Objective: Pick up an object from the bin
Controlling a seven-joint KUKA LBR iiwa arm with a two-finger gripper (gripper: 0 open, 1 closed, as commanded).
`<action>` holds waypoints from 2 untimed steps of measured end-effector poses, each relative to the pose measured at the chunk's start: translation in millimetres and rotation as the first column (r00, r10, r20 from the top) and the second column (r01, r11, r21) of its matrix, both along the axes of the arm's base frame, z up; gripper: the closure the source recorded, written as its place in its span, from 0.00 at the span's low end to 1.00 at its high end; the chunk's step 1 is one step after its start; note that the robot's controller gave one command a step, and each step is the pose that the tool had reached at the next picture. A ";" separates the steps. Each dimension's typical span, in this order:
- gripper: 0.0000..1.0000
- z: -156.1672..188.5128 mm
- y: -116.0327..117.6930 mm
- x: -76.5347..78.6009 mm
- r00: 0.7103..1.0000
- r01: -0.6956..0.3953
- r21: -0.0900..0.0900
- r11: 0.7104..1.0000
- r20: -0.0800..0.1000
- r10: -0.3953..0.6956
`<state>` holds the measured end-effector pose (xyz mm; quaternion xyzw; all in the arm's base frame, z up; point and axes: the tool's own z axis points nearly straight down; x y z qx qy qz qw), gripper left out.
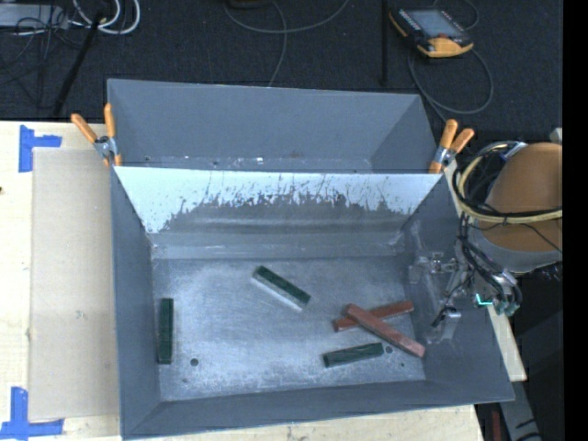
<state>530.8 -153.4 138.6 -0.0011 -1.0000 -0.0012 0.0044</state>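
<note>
My fingers (446,318) are low on the right side of the grey bin (276,145), close against its right wall and just above the floor. From this angle I cannot tell whether they are open or closed. Behind them my wrist, with its orange cover (528,200) and looped cables (478,186), hangs over the bin's right rim. The things nearest me are two reddish-brown bars, which lie on the floor just to the left of my fingers. The longer brown bar (393,335) runs diagonally, with its lower right end pointing toward my fingers. The shorter brown bar (381,312) lies flatter and meets the longer one near their left ends. Just below these two is a dark green bar (354,355), lying almost level and near the front wall. Farther left, about mid-floor, a green bar with a pale side (282,287) lies at a slant, well apart from me. A second dark green bar (164,331) lies lengthwise along the left wall, the farthest thing from my fingers.
</note>
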 end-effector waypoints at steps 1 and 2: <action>0.00 -71.1 35.3 -38.7 0.995 -0.102 0.000 0.995 0.007 0.102; 1.00 -67.0 35.7 -35.0 0.994 -0.109 -0.002 0.994 0.015 0.109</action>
